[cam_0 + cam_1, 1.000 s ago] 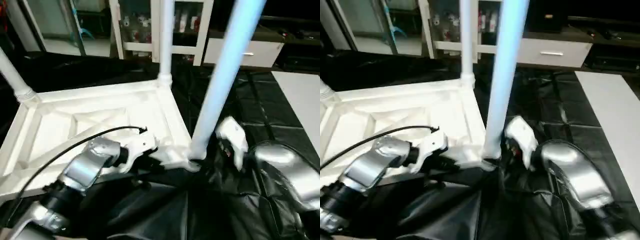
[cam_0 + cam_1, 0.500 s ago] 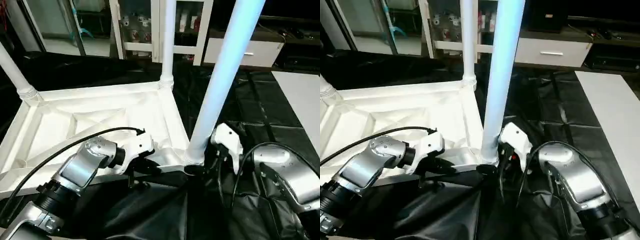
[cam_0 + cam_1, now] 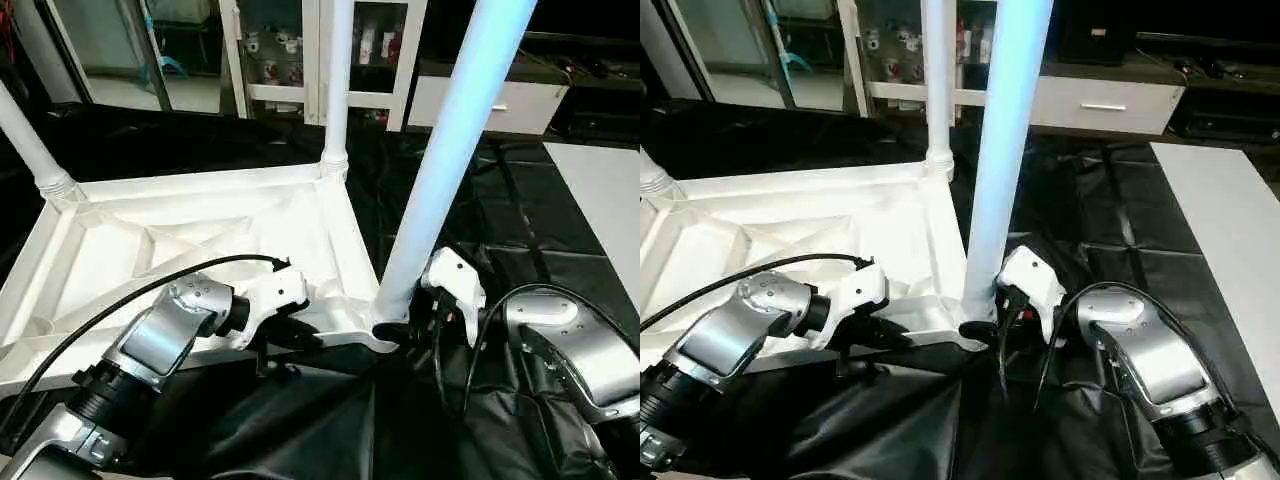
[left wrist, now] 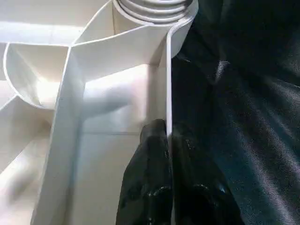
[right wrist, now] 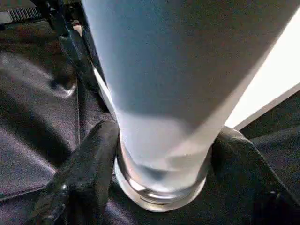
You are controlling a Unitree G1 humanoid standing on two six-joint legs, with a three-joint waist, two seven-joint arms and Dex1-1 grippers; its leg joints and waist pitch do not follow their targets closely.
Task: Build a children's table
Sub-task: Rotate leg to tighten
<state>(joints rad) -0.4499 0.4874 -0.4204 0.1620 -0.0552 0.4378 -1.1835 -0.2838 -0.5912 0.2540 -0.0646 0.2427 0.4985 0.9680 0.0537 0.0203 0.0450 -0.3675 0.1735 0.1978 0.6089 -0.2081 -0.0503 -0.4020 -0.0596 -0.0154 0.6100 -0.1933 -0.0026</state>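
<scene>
The children's table lies upside down: its white ribbed tabletop (image 3: 200, 230) rests on the black cover. The near leg (image 3: 450, 150) rises from the near right corner socket, close to the camera. Two more legs stand at the far corner (image 3: 337, 80) and the far left (image 3: 25, 140). My left gripper (image 4: 168, 136) is shut on the tabletop's thin rim beside that socket, one finger on each side of the wall. My right gripper (image 5: 164, 154) is at the base of the near leg, and its fingers (image 5: 93, 159) press against both sides.
A black cable (image 3: 150, 285) loops over my left forearm. Crumpled black cover (image 3: 480, 200) spreads to the right of the tabletop, with a white panel (image 3: 600, 190) at the far right. A white glass-door cabinet (image 3: 290, 50) and a drawer unit (image 3: 500, 100) stand behind.
My right gripper has moved in to the near leg's base and its fingers have closed against it. The left gripper keeps its hold on the rim.
</scene>
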